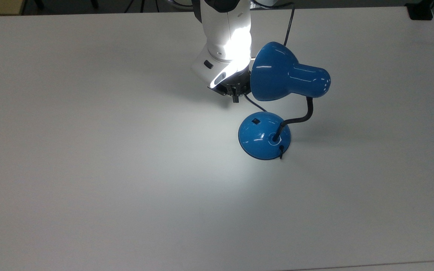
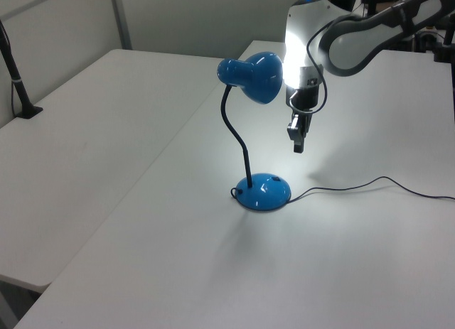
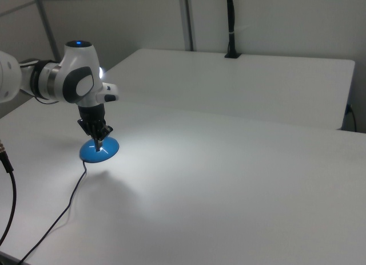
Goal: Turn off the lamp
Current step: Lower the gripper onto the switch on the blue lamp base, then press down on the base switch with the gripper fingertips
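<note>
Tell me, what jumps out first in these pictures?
A glossy blue lamp stands lit near the middle of a white table, throwing a bright pool of light around its base. A white robot arm hangs its gripper right beside the shade, glaring in the lamp's light.

A white table (image 1: 89, 169) carries the lit blue lamp (image 1: 264, 135) and its dark cord (image 2: 370, 183).

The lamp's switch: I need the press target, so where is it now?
In the top view, the switch sits on the upper left of the lamp's base, just below the tool, near the cord.
</note>
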`<action>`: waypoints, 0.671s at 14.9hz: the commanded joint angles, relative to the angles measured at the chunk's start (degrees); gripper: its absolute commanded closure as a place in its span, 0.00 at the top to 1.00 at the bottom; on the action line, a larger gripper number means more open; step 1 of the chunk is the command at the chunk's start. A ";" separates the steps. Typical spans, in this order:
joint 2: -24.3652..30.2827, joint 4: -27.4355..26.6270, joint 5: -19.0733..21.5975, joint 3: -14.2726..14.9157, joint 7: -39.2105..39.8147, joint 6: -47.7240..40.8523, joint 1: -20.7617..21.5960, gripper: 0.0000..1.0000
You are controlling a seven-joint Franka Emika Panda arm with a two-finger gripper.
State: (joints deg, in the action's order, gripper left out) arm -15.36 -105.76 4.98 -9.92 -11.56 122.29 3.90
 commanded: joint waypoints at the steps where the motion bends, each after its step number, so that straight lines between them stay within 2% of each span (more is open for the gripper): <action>1: -1.95 -0.33 0.39 0.25 -3.99 4.52 1.29 0.00; 10: -5.38 -0.07 0.39 0.25 -6.98 10.94 3.04 0.00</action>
State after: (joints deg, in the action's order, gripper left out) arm -20.43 -105.74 4.98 -9.96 -16.26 131.41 5.65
